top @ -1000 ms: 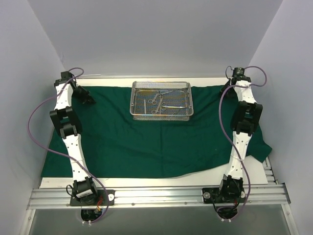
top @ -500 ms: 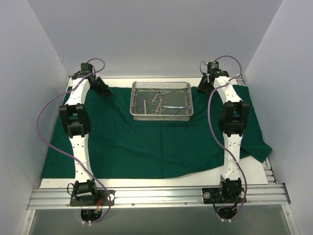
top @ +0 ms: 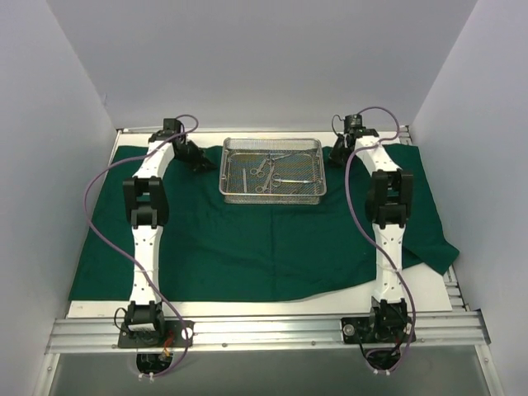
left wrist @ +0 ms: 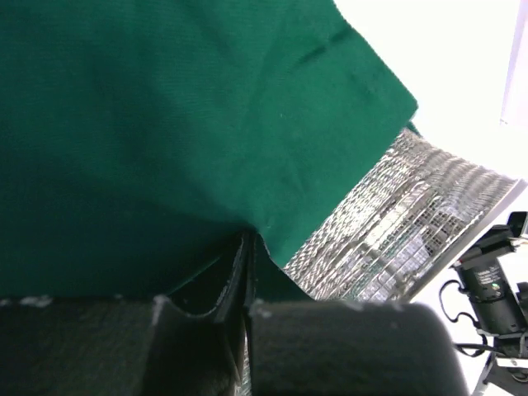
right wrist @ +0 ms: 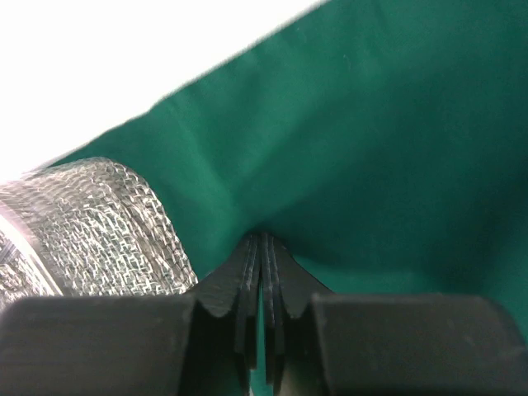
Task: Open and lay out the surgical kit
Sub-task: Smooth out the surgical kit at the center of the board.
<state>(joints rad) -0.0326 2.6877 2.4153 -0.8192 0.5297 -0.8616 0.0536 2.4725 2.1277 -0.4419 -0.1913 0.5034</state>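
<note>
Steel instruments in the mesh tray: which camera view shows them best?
Top external: it looks down into the wire-mesh tray, showing the steel instruments lying inside. Both wrist views show green cloth and the tray's mesh wall; no instrument is discernible.

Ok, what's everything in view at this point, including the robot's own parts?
cloth wrap: one, dark green, spread over the table
mesh tray: one, silver, far centre on the cloth
instruments: several, steel, lying in the tray; exact count unclear
table: one, white, bare strip at the near edge
rail: one, silver, carries the arm bases
left fingers: black, left of the tray, shut on the cloth
right fingers: black, right of the tray, shut on the cloth
</note>
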